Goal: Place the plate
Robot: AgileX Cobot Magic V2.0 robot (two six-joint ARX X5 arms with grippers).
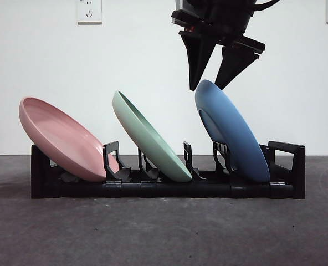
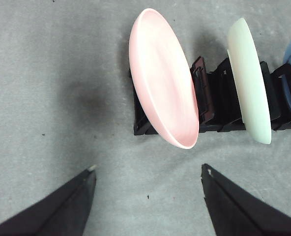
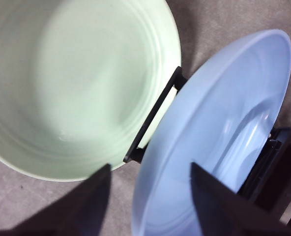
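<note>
A blue plate (image 1: pixel 233 133) leans in the right slot of the black rack (image 1: pixel 288 188). My right gripper (image 1: pixel 207 87) hangs just above its top rim, jaws open, one on each side of the rim, not clamping it. In the right wrist view the blue plate (image 3: pixel 219 137) sits between the open jaws of the right gripper (image 3: pixel 150 172). A green plate (image 1: pixel 150 138) leans in the middle slot and a pink plate (image 1: pixel 64 138) in the left slot. My left gripper (image 2: pixel 148 172) is open and empty above the table, short of the pink plate (image 2: pixel 162 78).
The rack stands on a dark grey table (image 1: pixel 164 233) in front of a white wall with sockets (image 1: pixel 89 11). The green plate (image 3: pixel 76 83) stands close beside the blue one. In the left wrist view the rack (image 2: pixel 219 98) holds the green plate (image 2: pixel 248 78).
</note>
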